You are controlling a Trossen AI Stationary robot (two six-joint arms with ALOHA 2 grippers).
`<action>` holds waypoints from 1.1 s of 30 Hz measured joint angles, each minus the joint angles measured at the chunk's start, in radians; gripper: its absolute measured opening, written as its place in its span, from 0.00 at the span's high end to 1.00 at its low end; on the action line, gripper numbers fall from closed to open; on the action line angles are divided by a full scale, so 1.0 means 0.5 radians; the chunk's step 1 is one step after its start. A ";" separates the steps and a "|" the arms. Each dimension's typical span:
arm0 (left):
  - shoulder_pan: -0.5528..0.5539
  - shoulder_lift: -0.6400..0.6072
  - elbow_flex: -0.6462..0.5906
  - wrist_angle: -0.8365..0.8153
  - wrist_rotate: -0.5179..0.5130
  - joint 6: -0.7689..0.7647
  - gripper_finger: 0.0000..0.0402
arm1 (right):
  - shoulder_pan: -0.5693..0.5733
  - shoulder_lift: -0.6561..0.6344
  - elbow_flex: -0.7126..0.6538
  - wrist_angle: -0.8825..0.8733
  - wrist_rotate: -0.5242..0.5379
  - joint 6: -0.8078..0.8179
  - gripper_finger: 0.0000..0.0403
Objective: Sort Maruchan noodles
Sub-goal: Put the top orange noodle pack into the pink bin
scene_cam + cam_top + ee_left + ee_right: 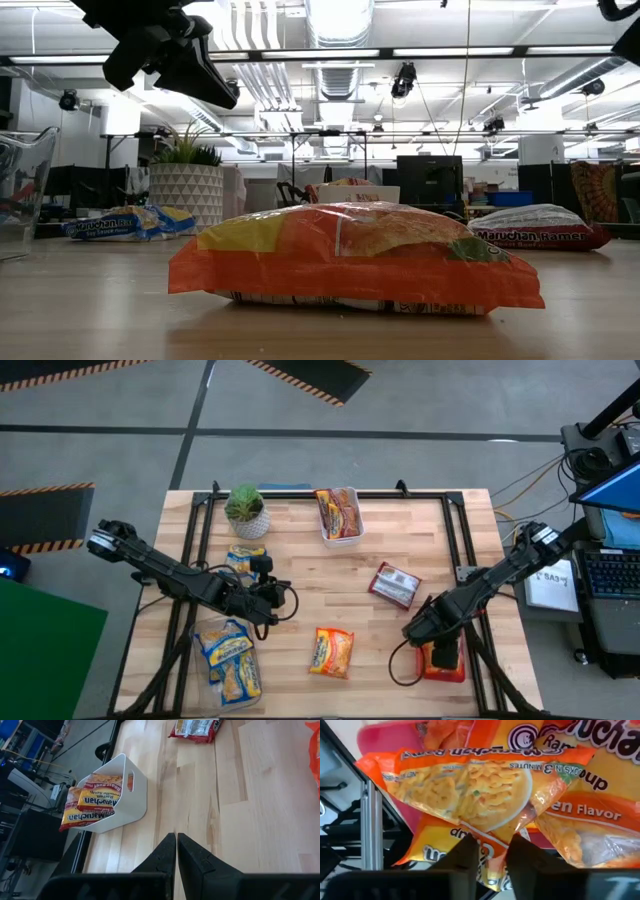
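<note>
Maruchan noodle packets lie about the table: an orange one (pixel 332 652) flat near the front, a maroon one (pixel 394 585) right of centre, a blue one (pixel 240 560) by the plant. My right gripper (pixel 492 845) hangs over the red bin (pixel 452 672) at the front right, fingers a little apart, pointing down at the orange packets (pixel 470 790) heaped inside. My left gripper (pixel 176 840) is shut on nothing, above bare wood left of centre (pixel 270 605). My right gripper stands just over the edge (pixel 492 827) of the top orange packet, which lies tilted on the other packets in the bin. Whether its fingertips touch the packet I cannot tell.
A white bin (pixel 338 535) with orange-yellow packets stands at the far edge, and a potted plant (pixel 246 510) to its left. A clear bin (pixel 232 665) with blue packets is at the front left. Metal frame rails (pixel 460 540) run along the table's sides.
</note>
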 joint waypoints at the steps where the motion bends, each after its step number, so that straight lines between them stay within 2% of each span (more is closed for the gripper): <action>1: 0.000 0.000 0.000 0.001 0.000 0.000 1.00 | -0.001 -0.003 0.014 0.001 0.001 0.003 0.77; 5: 0.000 0.000 0.000 0.001 0.000 0.000 1.00 | -0.001 -0.019 0.105 -0.054 -0.002 0.003 0.66; 9: 0.000 0.000 0.000 0.001 0.000 0.000 1.00 | -0.001 -0.019 0.254 -0.320 -0.008 0.152 0.63; 13: 0.000 0.000 0.000 0.001 0.000 0.000 1.00 | 0.010 -0.021 0.362 -0.388 0.004 0.226 0.70; 19: 0.000 0.000 0.001 0.001 0.000 -0.001 1.00 | 0.031 0.010 0.277 -0.288 0.081 0.130 0.94; 20: 0.000 0.000 0.000 -0.001 0.000 -0.001 1.00 | 0.031 0.016 0.244 -0.283 0.094 0.119 0.96; 27: 0.000 0.000 0.000 0.000 0.000 -0.002 1.00 | 0.031 0.040 -0.065 0.164 0.161 0.061 0.98; 33: 0.000 0.000 0.001 0.001 0.000 -0.002 1.00 | 0.031 0.055 -0.140 0.186 0.158 0.047 0.98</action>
